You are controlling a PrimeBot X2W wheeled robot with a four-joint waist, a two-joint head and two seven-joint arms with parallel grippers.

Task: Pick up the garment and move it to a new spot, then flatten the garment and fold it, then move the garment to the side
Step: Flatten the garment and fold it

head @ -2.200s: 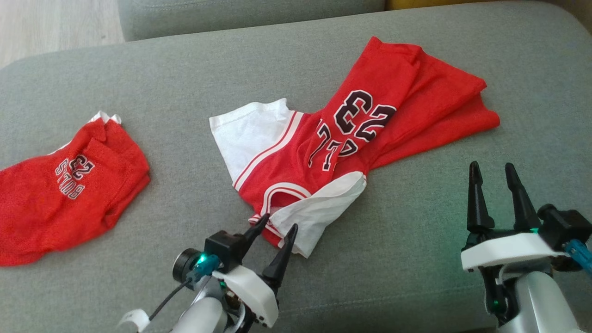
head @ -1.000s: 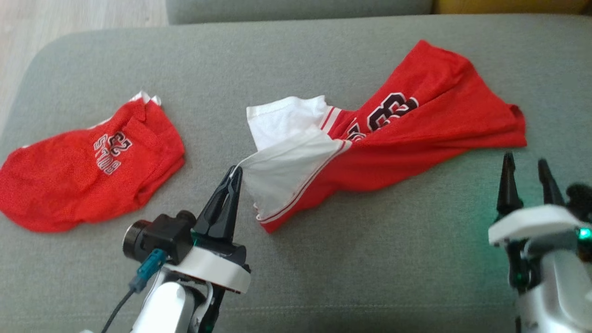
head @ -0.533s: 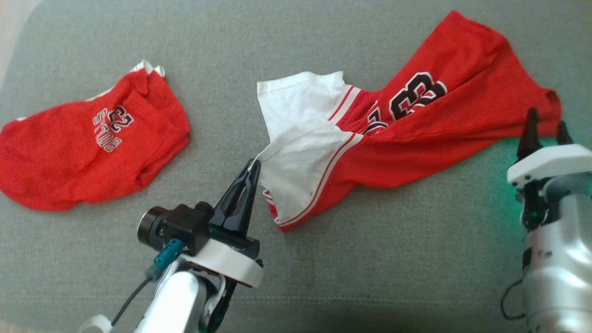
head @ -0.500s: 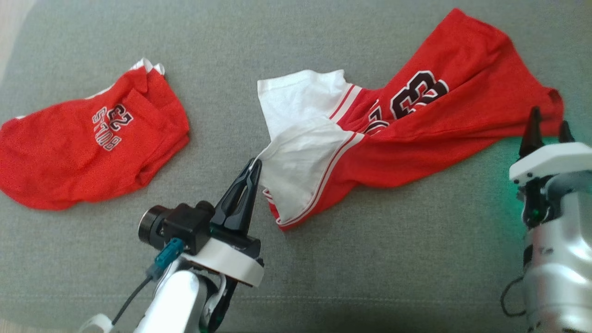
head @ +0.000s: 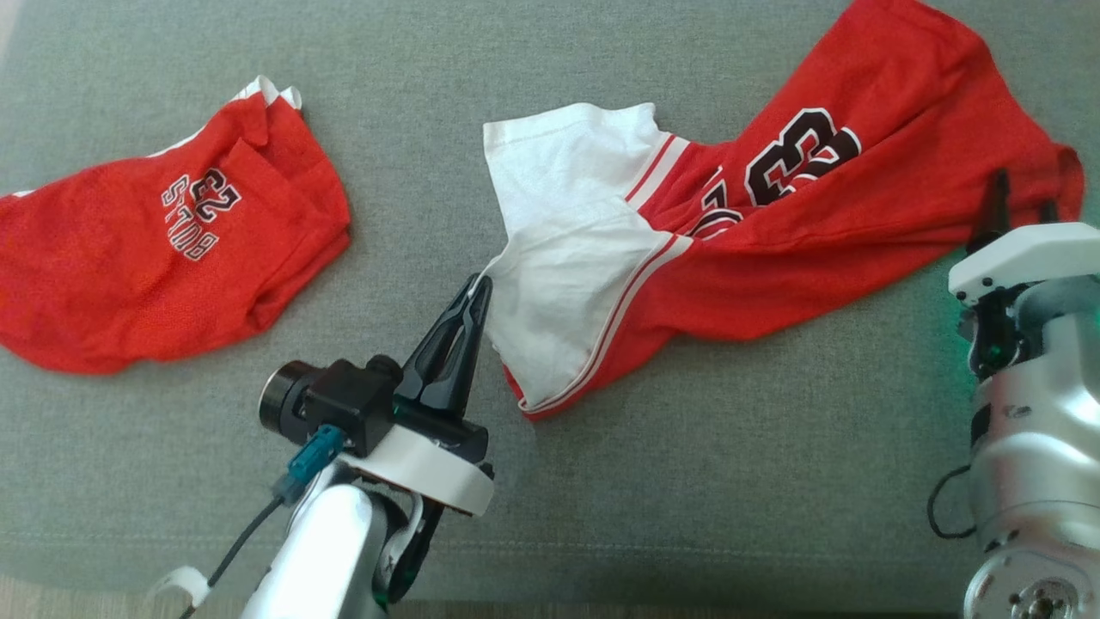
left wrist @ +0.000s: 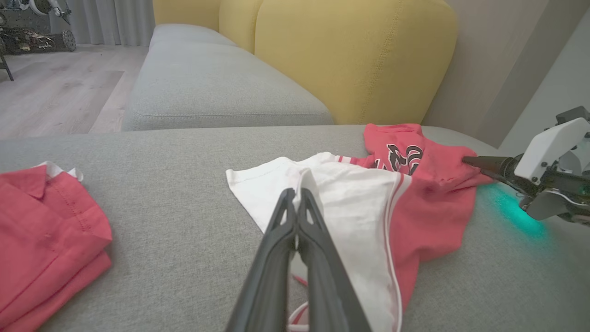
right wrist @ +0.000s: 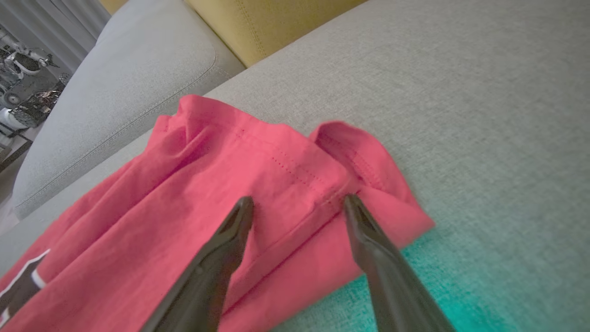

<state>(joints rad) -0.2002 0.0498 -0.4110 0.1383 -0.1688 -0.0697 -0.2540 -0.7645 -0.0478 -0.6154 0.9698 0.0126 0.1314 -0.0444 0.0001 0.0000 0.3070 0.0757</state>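
The shirt (head: 773, 232) lies bunched on the sofa (head: 687, 499), from the middle out to the far right. It looks light, soft and floppy, so it will likely sag and wrinkle when lifted. The left gripper (head: 477, 288) is pinched tight on the corner of the white sleeve (head: 567, 284). The right gripper (head: 1021, 193) is spread wide over the red hem (right wrist: 299, 184) at the right end, a good place to grab.

Large black 23 edged in white on the red and white jersey (head: 825, 249), folded letters beside it unreadable, small 23 upside down on the smaller red garment (head: 129, 284), short word under it unclear
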